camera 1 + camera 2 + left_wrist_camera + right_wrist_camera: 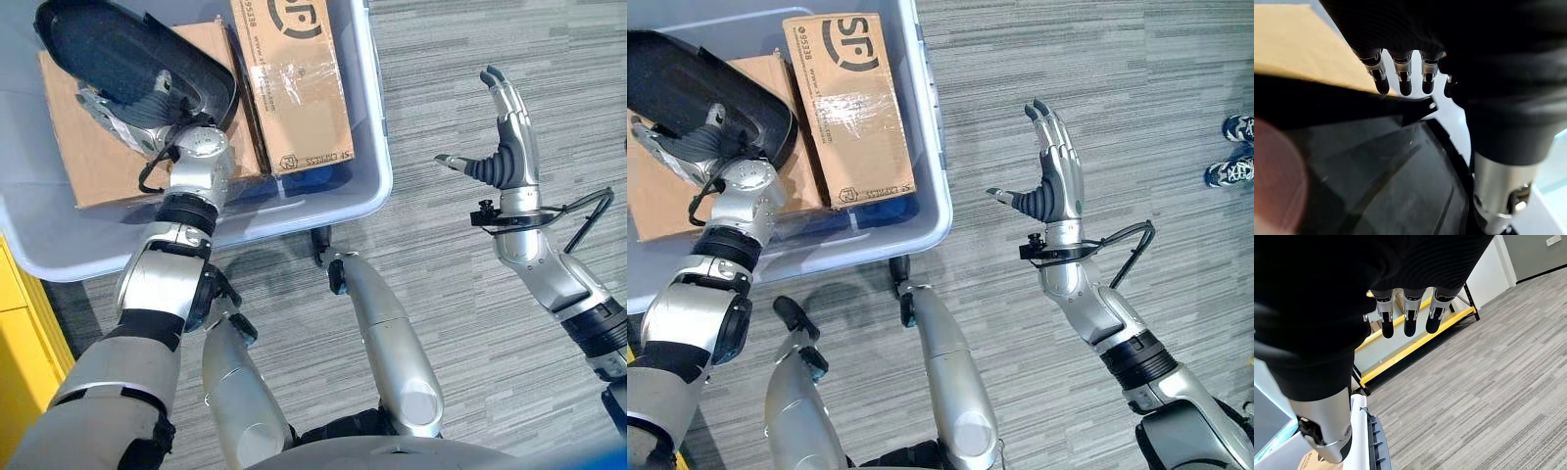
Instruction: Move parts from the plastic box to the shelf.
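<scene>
A large black curved plastic part (pixel 127 54) hangs tilted over the left half of the translucent plastic box (pixel 377 117). My left hand (pixel 122 116) reaches into the box from below and is open at this part's lower edge. In the left wrist view the fingers (pixel 1400 73) hang straight beside the part's dark rim (pixel 1376 161). My right hand (pixel 505 137) is held up open over the carpet to the right of the box, holding nothing. The yellow-framed shelf (pixel 1415 340) shows past the right hand's straight fingers (pixel 1408 316).
A tall cardboard carton (pixel 294 78) stands in the box beside a flat brown one (pixel 88 157) under the part. A yellow edge (pixel 15 323) runs along the lower left. A person's shoes (pixel 1234 147) stand on the grey carpet at far right.
</scene>
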